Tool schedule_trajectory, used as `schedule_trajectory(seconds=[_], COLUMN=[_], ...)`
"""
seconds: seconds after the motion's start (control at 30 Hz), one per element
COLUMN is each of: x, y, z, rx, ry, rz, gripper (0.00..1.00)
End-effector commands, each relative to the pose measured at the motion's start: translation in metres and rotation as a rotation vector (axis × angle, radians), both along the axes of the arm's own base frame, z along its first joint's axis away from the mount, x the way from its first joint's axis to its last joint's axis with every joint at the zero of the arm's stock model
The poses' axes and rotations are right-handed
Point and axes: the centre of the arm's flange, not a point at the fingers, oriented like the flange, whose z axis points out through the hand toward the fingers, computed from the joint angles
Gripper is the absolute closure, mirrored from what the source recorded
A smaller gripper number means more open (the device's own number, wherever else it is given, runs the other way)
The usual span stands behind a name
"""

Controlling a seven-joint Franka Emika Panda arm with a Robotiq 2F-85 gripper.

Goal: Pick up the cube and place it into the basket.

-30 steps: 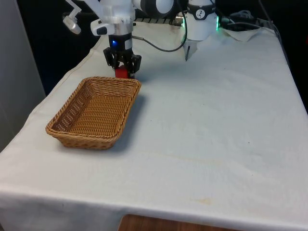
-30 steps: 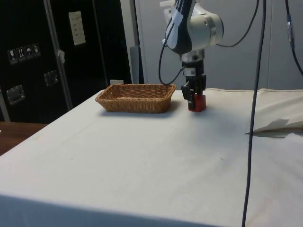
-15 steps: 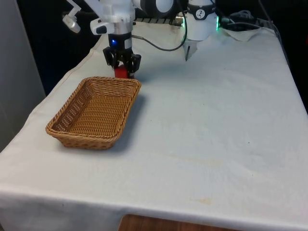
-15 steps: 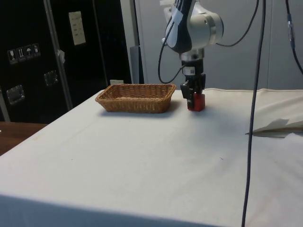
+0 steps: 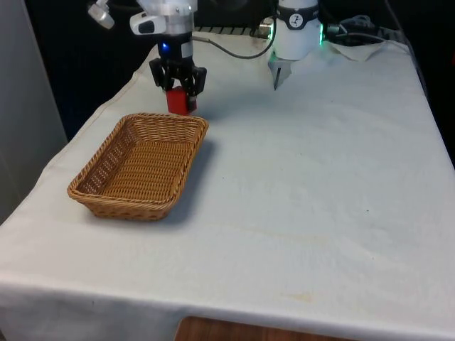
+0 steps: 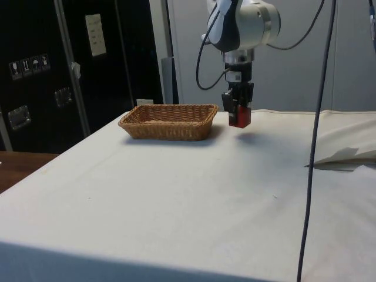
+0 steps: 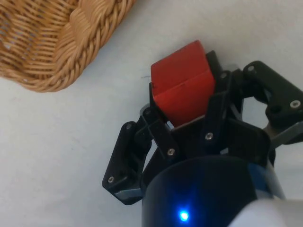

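Gripper (image 5: 178, 84) clamped on red cube (image 5: 177, 101), now lifted clear of the cloth. Basket (image 5: 139, 164) just nearer; carry-over next.

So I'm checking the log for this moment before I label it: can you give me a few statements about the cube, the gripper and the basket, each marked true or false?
1. The gripper is shut on the red cube. True.
2. The cube rests on the white cloth. False: in the side view it hangs clear of the cloth, with its shadow below it.
3. The cube is already inside the basket. False: it is outside the basket, near one end of it.
4. The basket holds nothing. True.
5. The basket lies tipped on its side. False: it sits flat, opening up.
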Motion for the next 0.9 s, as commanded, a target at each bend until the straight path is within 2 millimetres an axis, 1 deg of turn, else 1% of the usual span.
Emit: schedule_trajectory(seconds=[0.0,0.23,0.43,0.53,0.73,0.87], x=[-0.001,0.003,0.003,0.005,0.007,0.007], y=[0.000,0.002,0.002,0.005,0.007,0.007], z=[0.002,0.013,0.024,0.029,0.043,0.049], rx=[-0.004,0.014,0.017,0.032,0.037,0.044], ry=[0.007,-0.025,-0.013,-0.028,-0.004,0.002], rz=[0.000,0.006,0.022,0.033,0.055,0.063], gripper=[1.00,1.00,1.00,1.00,1.00,1.00])
